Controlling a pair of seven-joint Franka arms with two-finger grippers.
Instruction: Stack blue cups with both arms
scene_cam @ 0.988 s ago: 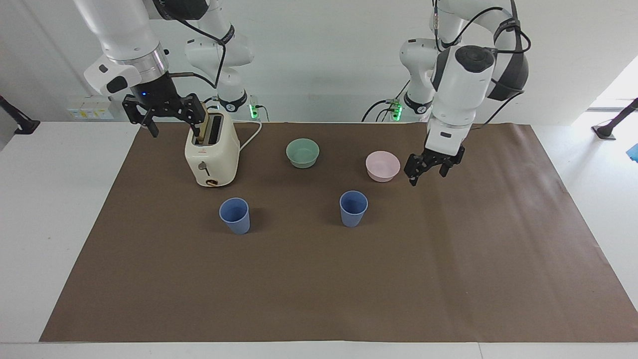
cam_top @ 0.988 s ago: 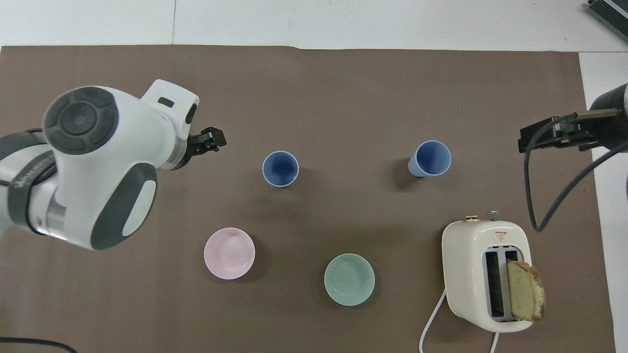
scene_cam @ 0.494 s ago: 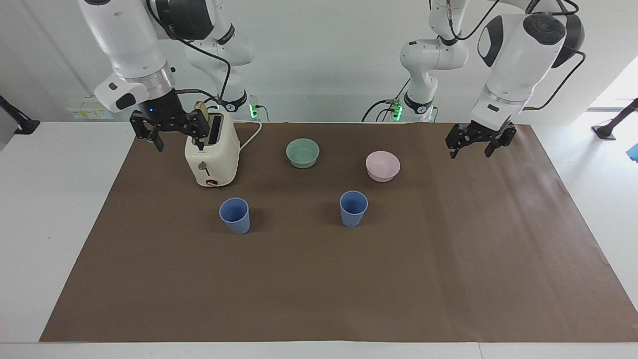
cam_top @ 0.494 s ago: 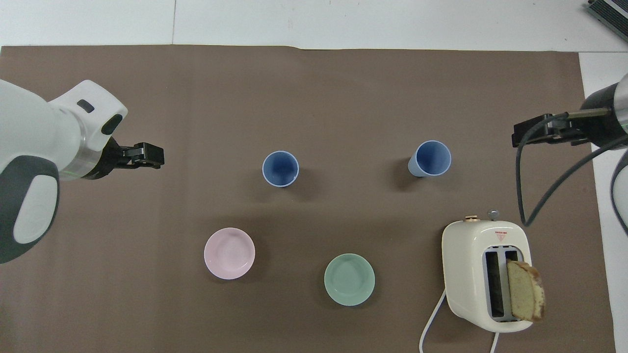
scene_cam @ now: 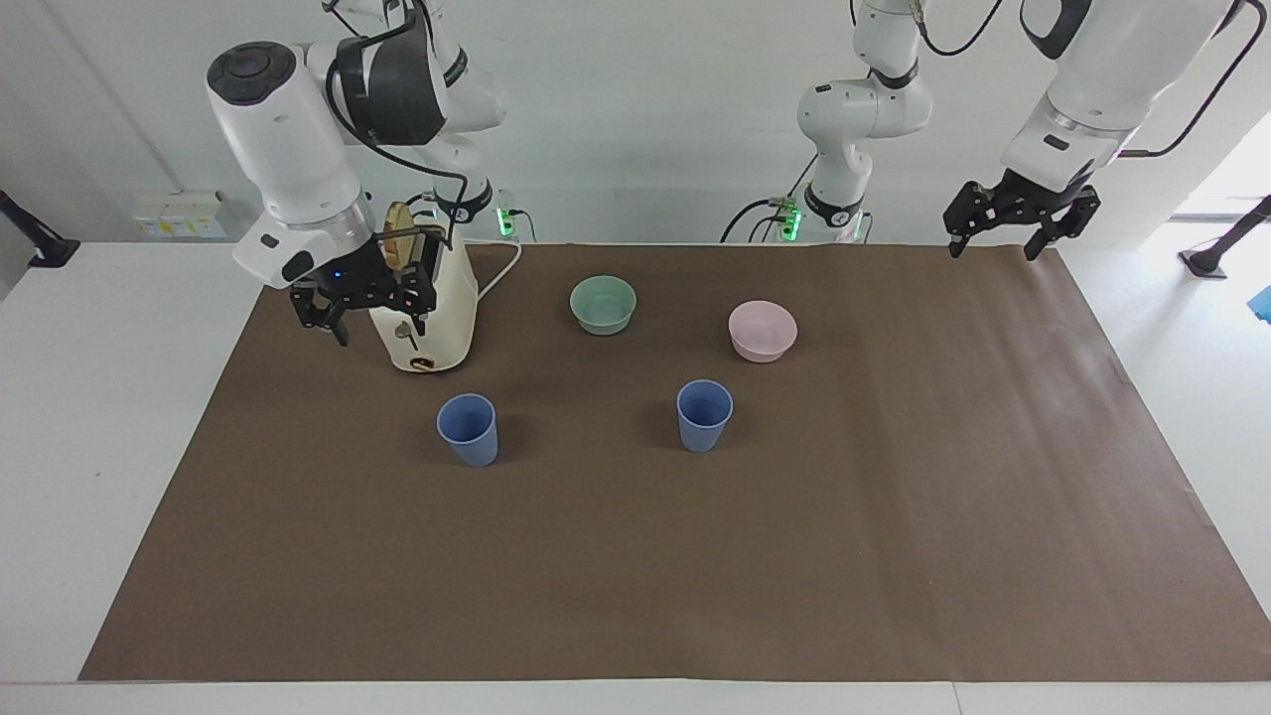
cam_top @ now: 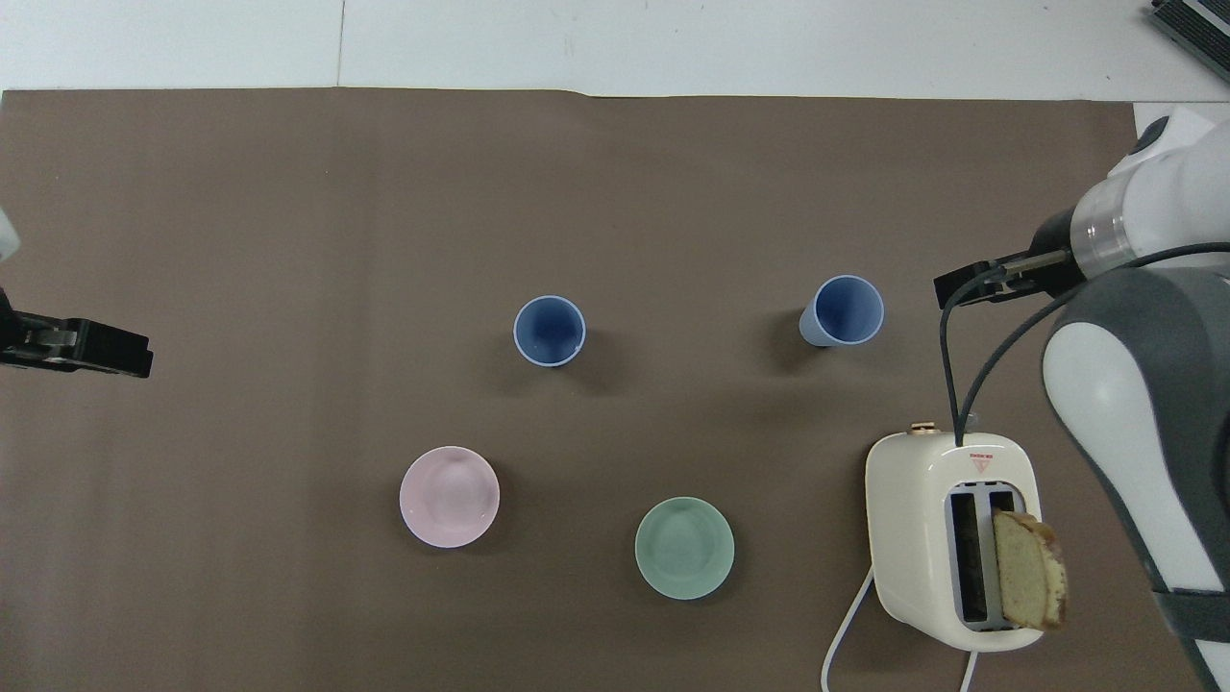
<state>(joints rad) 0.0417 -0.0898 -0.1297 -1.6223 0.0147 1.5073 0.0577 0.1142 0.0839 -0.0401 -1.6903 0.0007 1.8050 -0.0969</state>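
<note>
Two blue cups stand upright and apart on the brown mat: one cup (scene_cam: pixel 468 429) (cam_top: pixel 844 311) toward the right arm's end, the other cup (scene_cam: pixel 704 415) (cam_top: pixel 550 331) near the middle. My right gripper (scene_cam: pixel 367 316) (cam_top: pixel 961 286) hangs open and empty above the mat beside the toaster, clear of the first cup. Raised over the mat's edge at the left arm's end, my left gripper (scene_cam: pixel 993 248) (cam_top: pixel 135 354) is open too and holds nothing.
A cream toaster (scene_cam: pixel 425 308) (cam_top: pixel 947 538) with a bread slice (cam_top: pixel 1028 569) in one slot stands nearer to the robots than the first cup. A mint-green bowl (scene_cam: pixel 603 304) (cam_top: pixel 684 548) and a pink bowl (scene_cam: pixel 762 330) (cam_top: pixel 449 496) sit nearer to the robots than the cups.
My left gripper has swung away from the pink bowl, up and out to the left arm's end of the mat. My right gripper has come down and in toward the toaster. The cups have not moved.
</note>
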